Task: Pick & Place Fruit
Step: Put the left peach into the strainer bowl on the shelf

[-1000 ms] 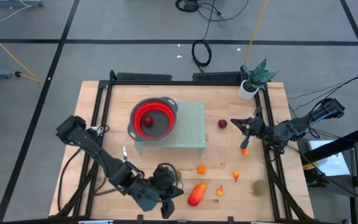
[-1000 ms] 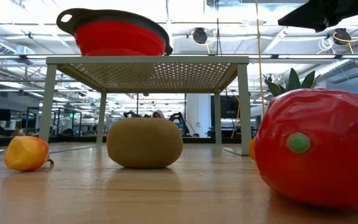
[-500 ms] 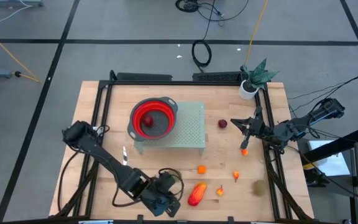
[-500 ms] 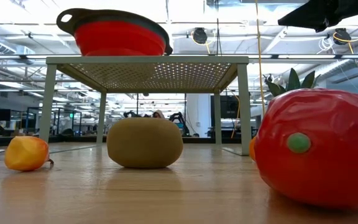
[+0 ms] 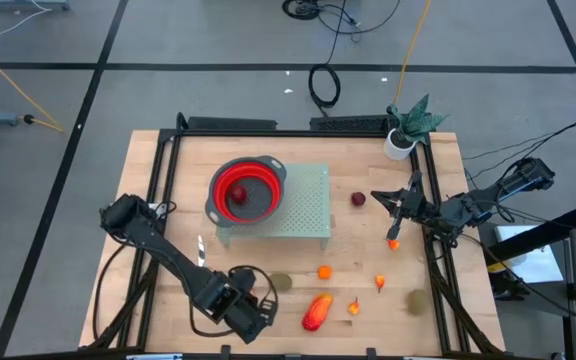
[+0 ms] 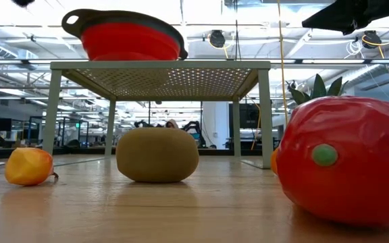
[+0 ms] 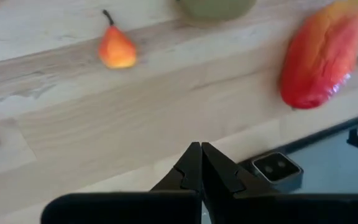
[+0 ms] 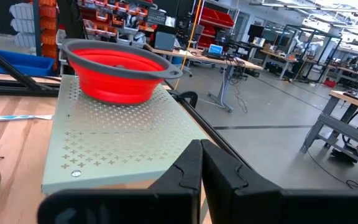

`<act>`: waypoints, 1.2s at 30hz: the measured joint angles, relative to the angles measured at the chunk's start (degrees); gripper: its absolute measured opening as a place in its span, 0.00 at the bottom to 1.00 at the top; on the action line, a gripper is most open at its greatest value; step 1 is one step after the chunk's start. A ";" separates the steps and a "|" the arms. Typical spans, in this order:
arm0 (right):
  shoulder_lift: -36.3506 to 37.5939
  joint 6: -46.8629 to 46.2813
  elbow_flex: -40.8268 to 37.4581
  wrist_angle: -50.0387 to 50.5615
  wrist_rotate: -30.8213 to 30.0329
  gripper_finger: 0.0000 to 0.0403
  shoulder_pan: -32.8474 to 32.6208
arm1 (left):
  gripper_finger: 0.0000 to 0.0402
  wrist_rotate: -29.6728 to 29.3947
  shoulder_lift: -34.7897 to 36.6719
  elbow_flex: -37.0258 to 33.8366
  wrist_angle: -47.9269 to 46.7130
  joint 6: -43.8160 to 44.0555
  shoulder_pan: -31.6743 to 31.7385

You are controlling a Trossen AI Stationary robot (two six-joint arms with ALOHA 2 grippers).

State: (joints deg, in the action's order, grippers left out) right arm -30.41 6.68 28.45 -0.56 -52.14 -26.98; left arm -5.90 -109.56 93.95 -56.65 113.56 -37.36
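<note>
On pale wood — glossy elongated fruit (red-orange)

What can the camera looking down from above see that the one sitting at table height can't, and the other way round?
Only the high view shows both arms: the left gripper, shut, at the table's front edge, the right gripper, shut, by a dark-red fruit, plus small orange pieces.

Only the low view shows the room behind and the underside of the perforated stand.

Both show the red bowl, the brown-green oval and the big red-orange fruit.
</note>
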 joint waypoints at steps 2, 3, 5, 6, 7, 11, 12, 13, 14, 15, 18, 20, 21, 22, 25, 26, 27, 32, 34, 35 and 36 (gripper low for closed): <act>0.00 0.00 0.00 0.00 0.00 0.00 -0.01 | 0.02 -0.10 0.00 0.00 -0.47 0.87 0.06; 0.00 0.01 0.00 0.00 0.00 0.00 -0.01 | 0.02 -0.10 0.00 0.00 -0.55 0.87 0.11; 0.00 0.02 0.00 0.00 0.00 0.00 -0.02 | 0.02 -0.17 0.00 0.00 -0.67 0.81 0.15; 0.00 0.00 0.00 0.00 0.00 0.00 -0.02 | 0.02 -0.41 0.00 0.00 -0.76 0.88 0.15; 0.00 0.01 0.00 -0.01 0.00 0.00 0.00 | 0.03 -0.97 0.00 0.00 -1.10 1.07 0.15; 0.00 0.01 0.00 -0.01 0.00 0.00 0.00 | 0.03 -3.21 0.00 0.00 -2.61 1.88 0.15; 0.00 0.00 0.00 0.00 0.00 0.00 -0.01 | 0.04 -3.68 0.00 0.00 -2.84 1.92 0.15; 0.00 0.01 0.00 -0.01 0.00 0.00 -0.02 | 0.06 -3.96 0.00 0.00 -3.10 1.95 0.15; 0.00 0.00 0.00 0.00 0.00 0.00 -0.01 | 0.08 -4.11 0.00 0.00 -3.36 1.95 0.15; 0.00 0.01 0.00 0.00 0.00 0.00 0.00 | 0.11 -4.19 0.00 0.00 -3.59 1.95 0.15; 0.00 0.00 0.00 0.00 0.00 0.00 0.00 | 0.21 -4.35 0.00 0.00 -3.68 2.12 0.15; 0.00 0.00 0.00 -0.02 0.00 0.00 -0.02 | 0.28 -4.70 0.00 -0.01 -3.68 2.12 0.15; -0.01 0.00 0.00 -0.02 0.00 0.00 0.00 | 0.32 -4.69 0.00 -0.02 -3.70 2.14 0.15; 0.00 0.01 0.00 -0.02 0.00 0.00 -0.01 | 0.36 -4.71 0.00 -0.02 -3.75 2.13 0.15; 0.00 0.00 0.00 -0.02 0.00 0.00 -0.02 | 0.48 -4.71 0.04 -1.27 -3.27 2.30 0.15; 0.00 0.00 0.00 -0.02 0.00 0.00 0.00 | 0.52 -4.66 0.04 -1.82 -3.29 2.45 0.15; 0.00 0.00 0.00 -0.02 0.00 0.00 -0.02 | 0.55 -4.51 0.04 -2.39 -3.29 2.50 0.15; 0.00 0.00 0.00 -0.04 0.00 0.00 -0.01 | 0.70 -4.18 0.04 -5.27 -3.12 2.52 0.18; 0.00 0.00 0.00 -0.03 0.00 0.00 -0.02 | 0.74 -4.18 0.04 -6.22 -3.13 2.75 0.22; 0.00 0.00 0.00 -0.04 0.00 0.00 0.00 | 0.76 -4.18 0.04 -6.66 -3.07 3.05 0.22; 0.00 0.00 0.00 -0.04 0.00 0.00 -0.02 | 0.78 -4.18 0.04 -7.12 -2.87 3.40 0.22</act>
State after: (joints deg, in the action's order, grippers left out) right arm -30.41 6.68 28.45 -0.60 -52.14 -27.00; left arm -10.09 -109.51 86.83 -59.53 116.96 -37.15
